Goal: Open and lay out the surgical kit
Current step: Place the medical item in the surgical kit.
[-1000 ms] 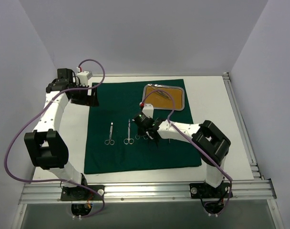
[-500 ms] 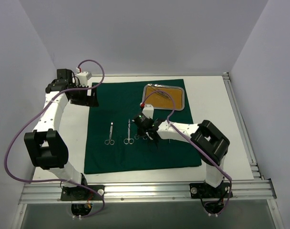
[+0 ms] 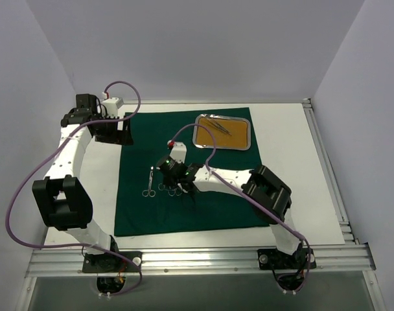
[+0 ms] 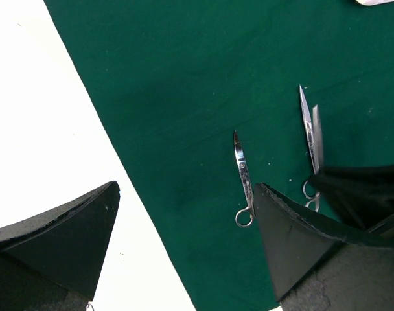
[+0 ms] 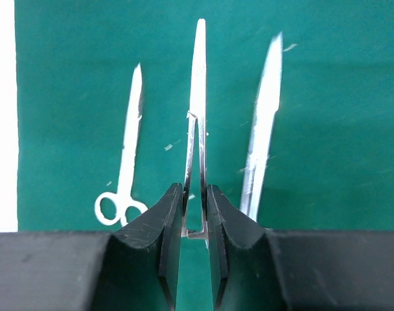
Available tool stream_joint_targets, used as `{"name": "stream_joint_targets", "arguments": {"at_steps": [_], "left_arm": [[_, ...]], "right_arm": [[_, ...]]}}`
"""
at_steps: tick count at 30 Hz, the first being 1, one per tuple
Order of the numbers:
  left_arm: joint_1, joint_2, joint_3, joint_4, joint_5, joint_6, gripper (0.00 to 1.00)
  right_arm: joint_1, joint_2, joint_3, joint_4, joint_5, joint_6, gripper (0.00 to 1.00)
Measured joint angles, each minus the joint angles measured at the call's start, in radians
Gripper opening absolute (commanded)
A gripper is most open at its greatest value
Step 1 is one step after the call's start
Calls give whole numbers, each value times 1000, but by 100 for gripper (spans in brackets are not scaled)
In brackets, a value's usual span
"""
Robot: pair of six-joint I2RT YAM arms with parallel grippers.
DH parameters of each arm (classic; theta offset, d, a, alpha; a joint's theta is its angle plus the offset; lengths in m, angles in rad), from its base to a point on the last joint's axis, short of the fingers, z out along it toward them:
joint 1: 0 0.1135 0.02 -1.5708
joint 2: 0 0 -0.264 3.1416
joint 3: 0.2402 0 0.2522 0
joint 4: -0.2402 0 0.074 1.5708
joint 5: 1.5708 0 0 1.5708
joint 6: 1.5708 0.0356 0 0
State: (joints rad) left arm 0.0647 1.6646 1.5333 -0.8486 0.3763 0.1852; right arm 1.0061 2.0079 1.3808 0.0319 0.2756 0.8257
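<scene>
Crowding is the chief danger. The right claw (image 5: 194, 194) is pinched shut on a ring-handled, scissor-like tool, holding it near its back end with the tips pointing away. It sits in a narrow lane on the drape (image 3: 184, 214), with scissors (image 5: 127, 155) just beside them on one side and a third tool (image 5: 263, 123) just beside them on the other. I cannot tell from the pictures whether the held tool already rests on the cloth or hangs just above it.

If the claw opens while tilted or too high, the held tool may spring, bounce or roll against a neighbour and spoil the row. The wide black fingers could also clip the scissors' rings or nudge the third tool as they spread or pull away. A sideways retreat would likely drag something, or rumple the drape and shift everything on it. A straight lift looks safer.

The left claw (image 4: 187, 188) hangs open over the drape's far left edge, gripping nothing and well apart from the row, so a clash between arms seems unlikely for now. The tray (image 3: 241, 139) sits at the drape's far right corner on the counter (image 3: 294, 194) with a couple of slim tools (image 3: 216, 125) inside. Fetching those means crossing over the laid row, where a low pass could sweep it.
</scene>
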Motion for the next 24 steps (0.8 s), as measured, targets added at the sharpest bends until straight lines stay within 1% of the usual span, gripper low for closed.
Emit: {"name": "stream_joint_targets", "arguments": {"at_steps": [6, 18, 24], "left_arm": [[3, 0, -3, 1, 5, -1, 94], [5, 0, -5, 3, 24, -1, 94], [8, 0, -5, 3, 26, -1, 94]], "right_arm": [[42, 62, 53, -16, 5, 37, 0], [42, 99, 76, -36, 8, 66, 0], [34, 91, 50, -32, 11, 63, 0]]}}
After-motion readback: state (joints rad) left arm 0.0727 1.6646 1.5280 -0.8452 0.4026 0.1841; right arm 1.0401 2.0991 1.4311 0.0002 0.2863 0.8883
